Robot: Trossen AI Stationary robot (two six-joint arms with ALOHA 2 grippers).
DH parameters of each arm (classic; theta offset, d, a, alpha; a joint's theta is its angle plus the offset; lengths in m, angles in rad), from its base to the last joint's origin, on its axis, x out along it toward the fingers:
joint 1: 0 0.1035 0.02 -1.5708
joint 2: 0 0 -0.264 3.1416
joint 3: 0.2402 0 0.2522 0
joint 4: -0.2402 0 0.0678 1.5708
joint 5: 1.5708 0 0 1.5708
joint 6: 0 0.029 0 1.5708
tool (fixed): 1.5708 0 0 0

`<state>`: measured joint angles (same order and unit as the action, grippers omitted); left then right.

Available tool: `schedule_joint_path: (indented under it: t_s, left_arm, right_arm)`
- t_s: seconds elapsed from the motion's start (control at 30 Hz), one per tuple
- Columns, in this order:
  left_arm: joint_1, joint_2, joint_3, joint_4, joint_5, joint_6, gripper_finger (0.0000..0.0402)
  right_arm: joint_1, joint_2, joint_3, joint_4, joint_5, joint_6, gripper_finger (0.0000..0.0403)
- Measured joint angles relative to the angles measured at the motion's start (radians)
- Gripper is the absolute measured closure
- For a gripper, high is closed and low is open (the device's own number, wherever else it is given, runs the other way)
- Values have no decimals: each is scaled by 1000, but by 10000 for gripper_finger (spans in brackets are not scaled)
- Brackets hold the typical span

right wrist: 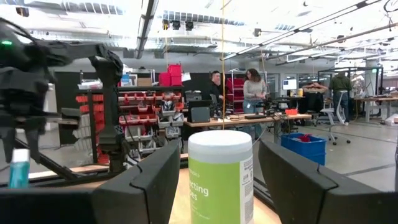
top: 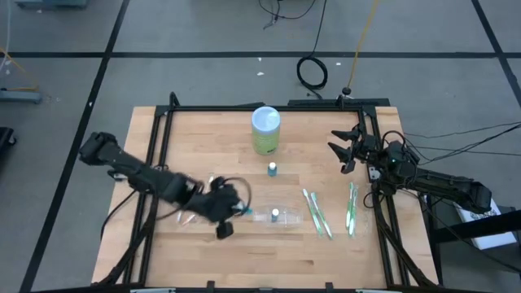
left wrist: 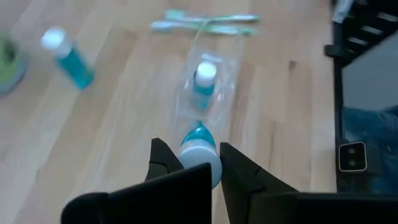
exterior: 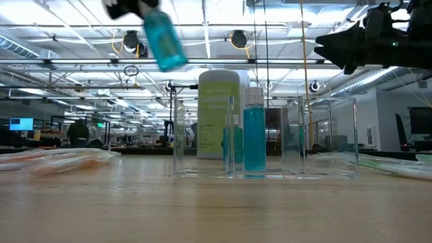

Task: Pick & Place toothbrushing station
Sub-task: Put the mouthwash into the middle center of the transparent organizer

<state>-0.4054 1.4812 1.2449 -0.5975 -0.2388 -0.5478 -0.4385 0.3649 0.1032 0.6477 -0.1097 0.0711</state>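
Over the table, left gripper: I hold a small blue bottle with a white cap, squeezed tight, above the clear plastic box.
Done: one blue bottle sits inside.
Left: another bottle, green toothbrushes.
Right gripper: open, waiting by the green tub.

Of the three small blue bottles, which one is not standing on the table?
The blue bottle held in the left gripper, lifted and tilted. One other stands inside the clear organizer; the third stands free near the green canister.

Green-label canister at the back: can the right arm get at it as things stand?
Probably yes. The right gripper is open and empty, level with the canister, with only bare table between them.
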Motion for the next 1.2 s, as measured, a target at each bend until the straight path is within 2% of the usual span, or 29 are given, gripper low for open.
schedule_joint_path:
  t_s: [0.13,0.27,0.4,0.53,0.77,0.9,1.1,1.2]
  left_arm:
    - [120,29,0,88,165,184,401]
    - [190,61,0,101,232,284,402]
    - [217,69,0,115,235,357,402]
    - [235,68,6,127,199,399,402]
    - [266,68,12,198,195,395,402]
    - [266,68,12,236,251,396,402]
    - [244,83,13,237,266,397,402]
    - [232,115,13,242,291,409,402]
  right_arm:
    - [0,0,0,-1,0,10,193]
    - [3,0,0,-8,-3,26,193]
    - [11,8,0,-17,-54,40,193]
    - [71,70,0,-32,-64,42,193]
    - [213,280,81,-30,86,-34,193]
    - [244,365,131,-31,87,-54,193]
    - [285,450,170,-31,90,-51,193]
    - [307,487,186,-31,126,-56,193]
